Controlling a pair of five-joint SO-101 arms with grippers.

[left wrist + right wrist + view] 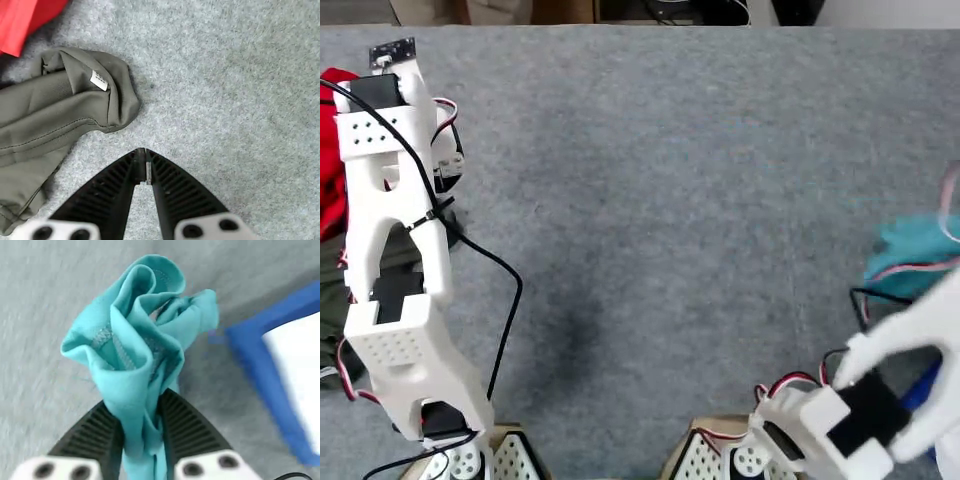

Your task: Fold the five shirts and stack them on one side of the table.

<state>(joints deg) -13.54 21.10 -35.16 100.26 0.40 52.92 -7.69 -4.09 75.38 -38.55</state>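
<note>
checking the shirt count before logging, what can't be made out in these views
- High view: red shirt and olive shirt mostly hidden by the left arm and the edge.
- High view: teal shirt blurred, cut by the edge.
- Right wrist view: blue-bordered white thing blurred, cut off, unidentifiable.

Matt teal cloth shirt (131,347), olive cloth shirt (47,127), rough felt-like table (680,190), ribbed plastic left hand (145,169)

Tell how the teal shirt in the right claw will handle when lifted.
Probably floppy: the teal shirt bunches in loose folds at the right claw. Likely light: the cloth looks thin at its hem. It may sag and drag on the table.
</note>
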